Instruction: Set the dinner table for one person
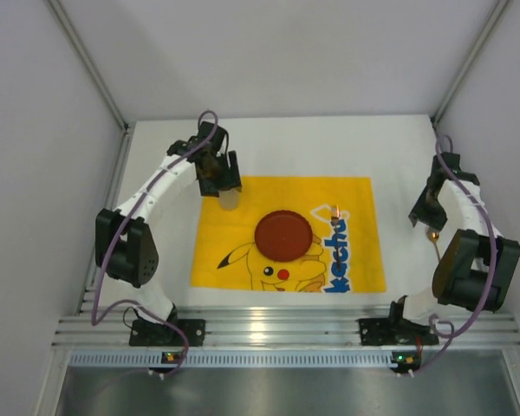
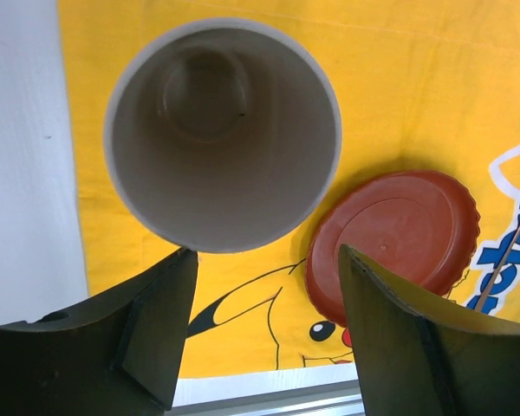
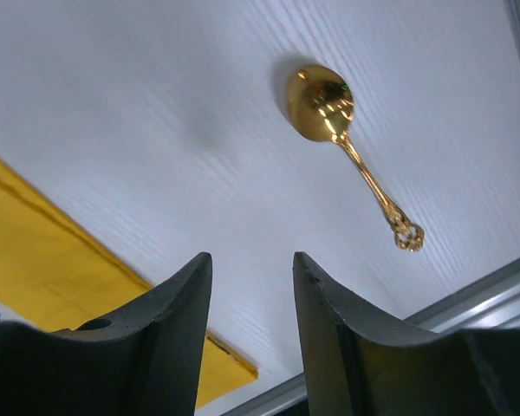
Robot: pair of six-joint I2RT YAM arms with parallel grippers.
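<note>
Left jaws wide, empty, beside the cup (image 2: 223, 134); right jaws narrowly parted, empty, clear of the spoon (image 3: 322, 104) on the counter (image 3: 139, 130).

The spoon (image 3: 322, 102) is polished gold-coloured metal, mirror-bright. The plate (image 2: 399, 234) is smooth red-brown plastic with a soft sheen. The cup (image 2: 221, 130) looks matt and smooth. The cloth (image 2: 416, 69) is matt printed fabric; the bench (image 3: 113, 87) matt, finely grained.
</note>
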